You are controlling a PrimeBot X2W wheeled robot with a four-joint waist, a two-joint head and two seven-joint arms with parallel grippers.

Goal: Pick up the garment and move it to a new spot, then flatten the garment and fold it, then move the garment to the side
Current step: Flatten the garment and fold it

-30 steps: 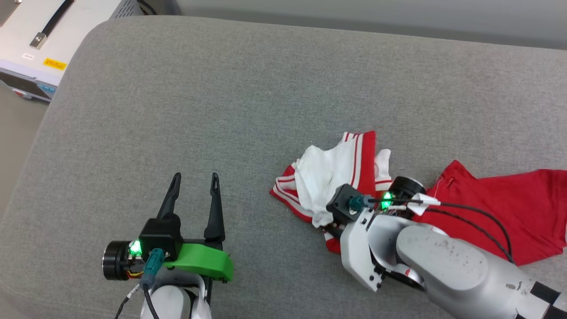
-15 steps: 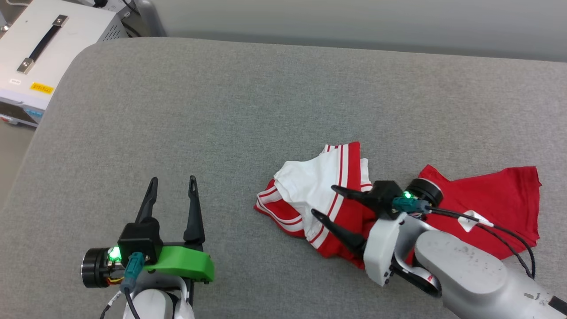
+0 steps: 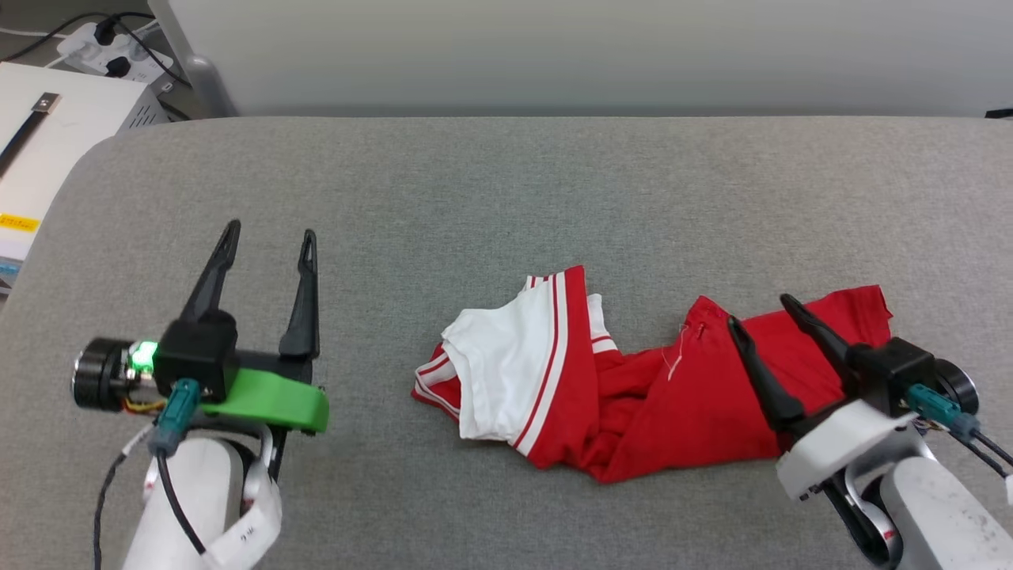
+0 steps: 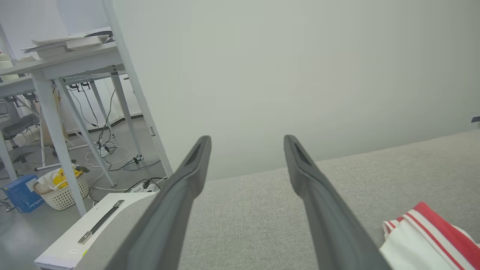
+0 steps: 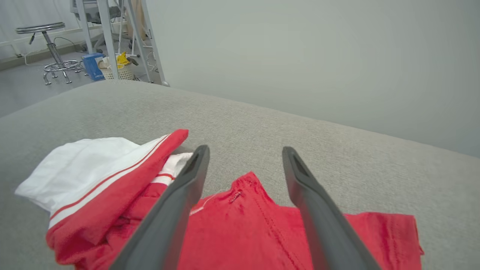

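— While the two arms hang over the gray pad (image 3: 475, 182), where is the garment (image 3: 673, 396)?

— It lies in a crumpled heap on the pad, a bit right of the middle in the head view. The red part spreads out to the right. A white sleeve (image 3: 495, 372) with red and white stripes is bunched up at its left end.

— Is the right gripper (image 3: 759, 310) holding it?

— No. Its two dark fingers stand wide apart with nothing between them. They point up and a little left, and in the head view they sit over the right part of the red cloth. The tips do not touch the cloth.

— What does the right wrist view show?

— Those two fingers, spread wide, with the red cloth below them and the white sleeve off to the left.

— And the left gripper (image 3: 270, 230)?

— Its fingers are spread wide too, and it is empty. It is over bare pad on the left side, well apart from the garment. In the left wrist view, a corner of the striped sleeve peeks in at the lower right.

— What else is there?

— A white box (image 3: 75, 134) with a dark handle sits off the pad's left corner. A plain pale wall (image 3: 554, 55) runs behind the pad.
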